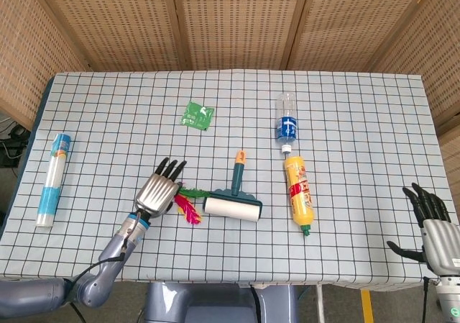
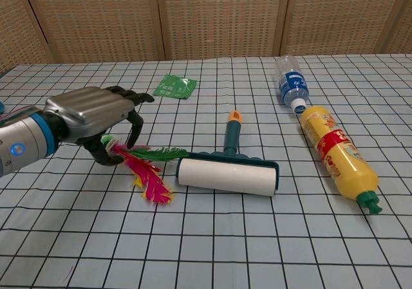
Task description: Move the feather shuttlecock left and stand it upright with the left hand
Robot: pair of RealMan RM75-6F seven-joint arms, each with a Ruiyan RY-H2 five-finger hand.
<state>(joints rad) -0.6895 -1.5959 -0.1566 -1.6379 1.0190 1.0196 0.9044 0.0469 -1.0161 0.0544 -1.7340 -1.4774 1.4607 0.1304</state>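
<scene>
Shuttlecock (image 2: pixel 145 170) lies flat beside a lint roller (image 2: pixel 228 175); left hand (image 2: pixel 96 115) curls over its base, grip unclear; right hand (image 1: pixel 437 235) open.

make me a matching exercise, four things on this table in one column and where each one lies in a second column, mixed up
Things:
1. feather shuttlecock
2. lint roller
3. green packet
4. yellow bottle

Places:
A. far side of the table, alone
B. cork end under the left hand
C. right of the lint roller, green cap toward the near edge
D. centre, orange-tipped handle pointing away

Pairs: 1-B, 2-D, 3-A, 4-C
</scene>
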